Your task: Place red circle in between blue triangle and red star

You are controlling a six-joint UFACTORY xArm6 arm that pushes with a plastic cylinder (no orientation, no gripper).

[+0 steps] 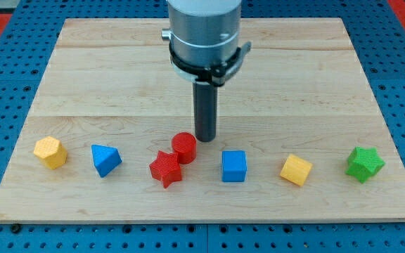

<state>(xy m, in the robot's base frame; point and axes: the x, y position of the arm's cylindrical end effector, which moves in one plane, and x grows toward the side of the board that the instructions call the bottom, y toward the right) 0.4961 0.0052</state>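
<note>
So we see red circle, short cylinder, touching red star at its upper right; our tip just right of circle; blue triangle well left; no claw, only bare rod.

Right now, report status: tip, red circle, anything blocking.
My tip just to the view's right of red circle. Circle touching red star on its upper right, not yet between star and blue triangle. Star itself blocks the direct path.

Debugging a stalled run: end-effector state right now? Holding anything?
No hand: my tip is a bare rod, holding nothing.
It sits just to the view's right of the red circle, above the red star; contact cannot be told.
</note>
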